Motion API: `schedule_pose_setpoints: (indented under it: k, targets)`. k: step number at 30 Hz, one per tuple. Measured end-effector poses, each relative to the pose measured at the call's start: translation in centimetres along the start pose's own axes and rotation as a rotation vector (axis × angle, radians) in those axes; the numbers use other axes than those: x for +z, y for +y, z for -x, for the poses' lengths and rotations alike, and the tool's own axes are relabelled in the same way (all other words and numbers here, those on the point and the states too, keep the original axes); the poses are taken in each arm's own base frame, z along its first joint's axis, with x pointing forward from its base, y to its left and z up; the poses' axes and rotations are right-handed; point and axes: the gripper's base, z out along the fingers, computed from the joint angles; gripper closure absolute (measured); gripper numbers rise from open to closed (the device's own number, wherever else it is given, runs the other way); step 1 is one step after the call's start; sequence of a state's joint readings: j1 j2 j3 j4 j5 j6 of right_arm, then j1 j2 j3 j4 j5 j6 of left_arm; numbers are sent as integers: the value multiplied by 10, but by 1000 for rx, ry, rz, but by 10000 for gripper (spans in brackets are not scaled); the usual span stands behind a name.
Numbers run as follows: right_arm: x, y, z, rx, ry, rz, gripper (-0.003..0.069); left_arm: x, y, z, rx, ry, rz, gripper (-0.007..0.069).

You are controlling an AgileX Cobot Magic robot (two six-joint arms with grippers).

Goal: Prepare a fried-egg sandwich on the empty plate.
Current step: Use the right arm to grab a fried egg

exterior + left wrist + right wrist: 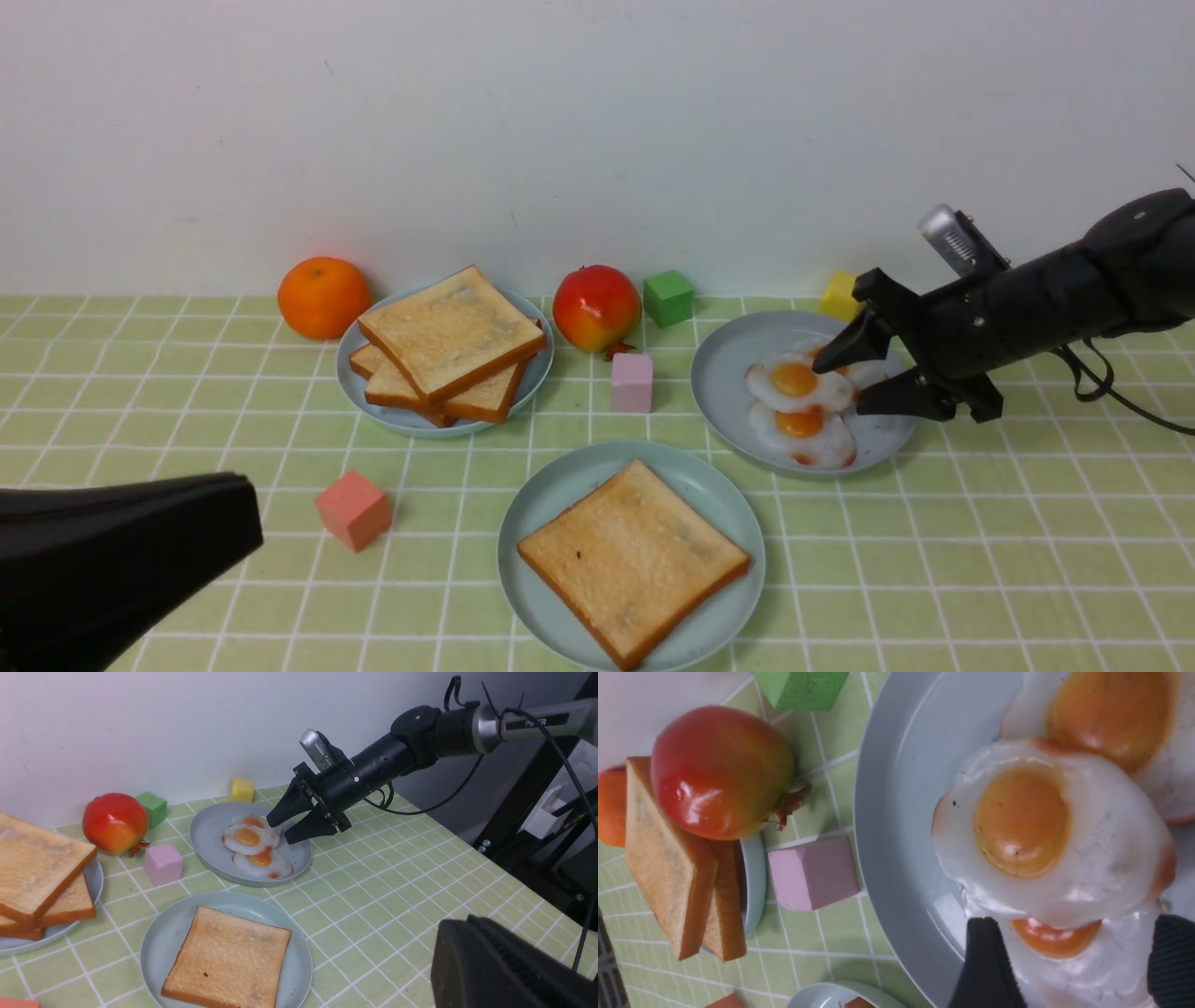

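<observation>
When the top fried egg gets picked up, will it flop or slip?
The top fried egg looks thin and glossy, so it is probably slippery and maybe bendy. It overlaps a lower fried egg, so it may drag that along.

Front view: camera sits on the robot's side between the arms, raised, facing forward and down over the green checked tablecloth [934, 560] to the white wall [597, 121]; middle distance.

Left wrist view: low, near the table's left front, facing across toward the far right; the black right arm [373, 765] shows side-on.

Right wrist view: very close over the grey-blue round plate [896, 812] of white fried eggs with orange yolks [1045, 835], picture rolled sideways.

All three views share that plate, the pale pink cube [632, 381] and the red round fruit [596, 306]. Front and left wrist views also share the pale aqua round plate [560, 504].
</observation>
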State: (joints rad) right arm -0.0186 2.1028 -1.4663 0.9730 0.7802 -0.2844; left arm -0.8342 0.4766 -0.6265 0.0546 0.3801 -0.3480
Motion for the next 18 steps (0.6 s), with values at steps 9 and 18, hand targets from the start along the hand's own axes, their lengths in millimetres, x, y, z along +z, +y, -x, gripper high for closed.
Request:
schedule_pose_setpoints:
  k: [9, 18]
  targets:
    - [9, -11, 3, 4, -20, -36, 197, 0, -1, 2, 2, -18, -6, 638]
    - [23, -18, 4, 60, -28, 8, 197, 0, -1, 2, 2, -25, -8, 638]
